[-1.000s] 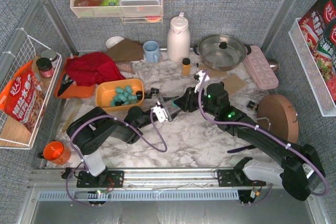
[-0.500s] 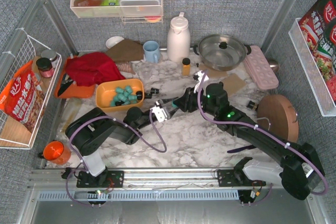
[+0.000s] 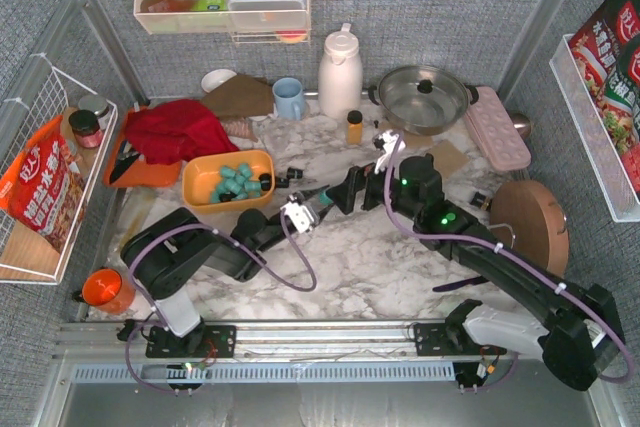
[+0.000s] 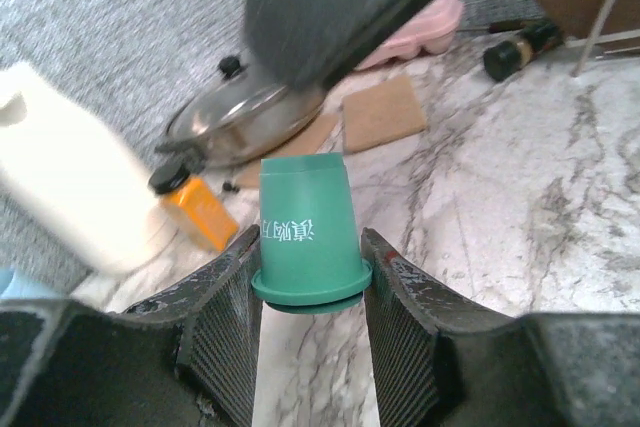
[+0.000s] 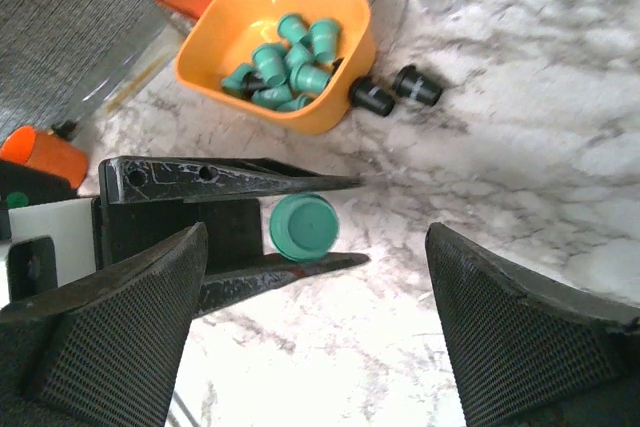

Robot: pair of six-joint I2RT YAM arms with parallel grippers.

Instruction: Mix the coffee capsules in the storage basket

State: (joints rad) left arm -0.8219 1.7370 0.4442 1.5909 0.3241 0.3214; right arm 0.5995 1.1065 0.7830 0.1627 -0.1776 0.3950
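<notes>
The orange storage basket (image 3: pixel 200 173) (image 5: pixel 300 119) sits left of centre with several teal coffee capsules (image 3: pixel 236 181) (image 5: pixel 285 65) heaped inside. Two black capsules (image 5: pixel 370 97) (image 5: pixel 417 85) lie on the marble just outside its right wall. My left gripper (image 3: pixel 320 196) (image 4: pixel 310 249) is shut on one teal capsule (image 4: pixel 305 232) (image 5: pixel 303 227), pinched at its rim and held above the table to the right of the basket. My right gripper (image 3: pixel 352 190) (image 5: pixel 315 247) faces it from the right, its fingers (image 5: pixel 110 327) spread wide and clear of the capsule.
An amber bottle (image 3: pixel 354 127) (image 4: pixel 195 209), a white thermos (image 3: pixel 340 72), a lidded pot (image 3: pixel 422 97) and a blue mug (image 3: pixel 289 97) stand behind. A red cloth (image 3: pixel 178 130) lies beside the basket. A pink tray (image 3: pixel 497 127) and a wooden disc (image 3: pixel 528 222) are at the right.
My right gripper has opened wide and let go of the teal capsule, drawing back slightly. My left gripper has closed onto that capsule and now holds it alone.
</notes>
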